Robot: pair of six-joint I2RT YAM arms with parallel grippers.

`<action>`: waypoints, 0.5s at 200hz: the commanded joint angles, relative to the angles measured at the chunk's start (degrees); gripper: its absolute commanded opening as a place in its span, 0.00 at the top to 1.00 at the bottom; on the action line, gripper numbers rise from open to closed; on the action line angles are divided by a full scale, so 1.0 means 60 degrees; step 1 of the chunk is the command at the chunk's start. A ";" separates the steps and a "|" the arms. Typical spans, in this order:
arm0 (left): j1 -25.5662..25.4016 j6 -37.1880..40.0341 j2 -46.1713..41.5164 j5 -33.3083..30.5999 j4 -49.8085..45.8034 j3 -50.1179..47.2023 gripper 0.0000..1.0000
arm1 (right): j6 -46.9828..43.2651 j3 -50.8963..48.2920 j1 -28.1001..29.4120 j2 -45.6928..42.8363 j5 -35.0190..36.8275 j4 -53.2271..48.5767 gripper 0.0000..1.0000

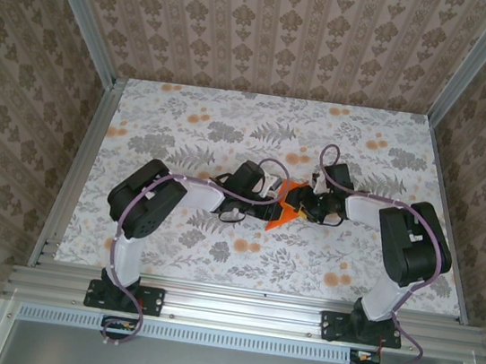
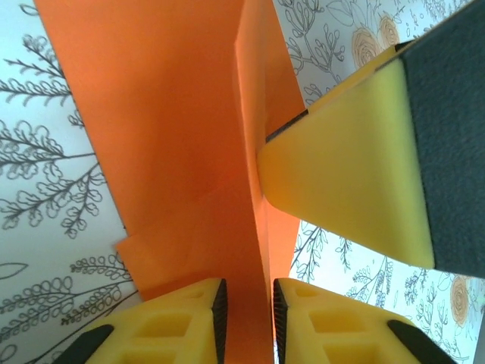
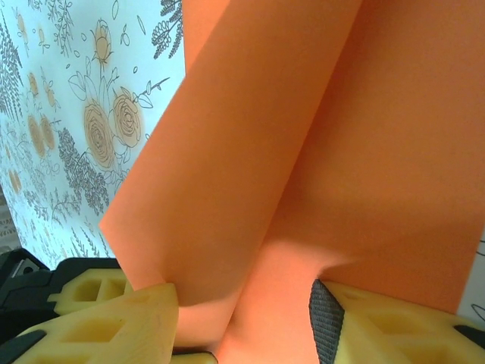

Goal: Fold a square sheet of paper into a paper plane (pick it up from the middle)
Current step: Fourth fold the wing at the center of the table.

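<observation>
Left jaws flanking orange paper, crease running straight ahead

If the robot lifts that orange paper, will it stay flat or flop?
Probably flops: the orange paper bends in a soft curve in the right wrist view. Likely very light, being one thin sheet. Its folded flap keeps a crisp edge, so creases should hold.
</observation>
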 commanded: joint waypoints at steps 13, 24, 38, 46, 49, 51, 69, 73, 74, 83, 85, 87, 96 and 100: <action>-0.0033 -0.0092 0.0266 0.0529 -0.0255 0.0324 0.83 | -0.0091 -0.0292 0.0011 0.0795 0.1275 -0.0882 0.45; 0.0025 -0.0272 0.0281 0.0662 -0.0068 0.0294 0.86 | -0.0122 -0.0276 0.0011 0.0798 0.1274 -0.0922 0.45; 0.0148 -0.0584 0.0294 0.0869 0.0277 0.0178 0.89 | -0.0150 -0.0276 0.0015 0.0794 0.1274 -0.0926 0.44; 0.0223 -0.0757 0.0298 0.0995 0.0515 0.0122 0.90 | -0.0188 -0.0280 0.0018 0.0782 0.1274 -0.0936 0.43; 0.0258 -0.0817 0.0308 0.1051 0.0596 0.0078 0.90 | -0.0201 -0.0288 0.0012 0.0782 0.1267 -0.0941 0.43; 0.0276 -0.0859 0.0317 0.1083 0.0650 0.0060 0.90 | -0.0215 -0.0279 0.0011 0.0781 0.1262 -0.0932 0.42; 0.0442 -0.1144 0.0368 0.1283 0.1071 -0.0063 0.92 | -0.0316 -0.0276 0.0011 0.0745 0.1203 -0.0890 0.41; 0.0481 -0.1224 0.0403 0.1560 0.1154 -0.0100 0.92 | -0.0343 -0.0262 0.0018 0.0738 0.1177 -0.0903 0.41; 0.0494 -0.1244 0.0415 0.1590 0.1192 -0.0104 0.92 | -0.0355 -0.0262 0.0014 0.0738 0.1175 -0.0896 0.41; 0.0572 -0.1382 0.0488 0.1779 0.1393 -0.0163 0.93 | -0.0405 -0.0247 0.0012 0.0723 0.1121 -0.0873 0.40; 0.0592 -0.1428 0.0497 0.1810 0.1431 -0.0166 0.93 | -0.0420 -0.0247 0.0011 0.0704 0.1101 -0.0863 0.40; 0.0605 -0.1458 0.0507 0.1843 0.1481 -0.0170 0.93 | -0.0442 -0.0247 0.0018 0.0700 0.1085 -0.0861 0.40; 0.0664 -0.1566 0.0605 0.1955 0.1558 -0.0191 0.94 | -0.0510 -0.0258 -0.0001 0.0679 0.1039 -0.0820 0.40; 0.0697 -0.1618 0.0641 0.2008 0.1607 -0.0204 0.94 | -0.0545 -0.0270 0.0003 0.0672 0.1027 -0.0803 0.40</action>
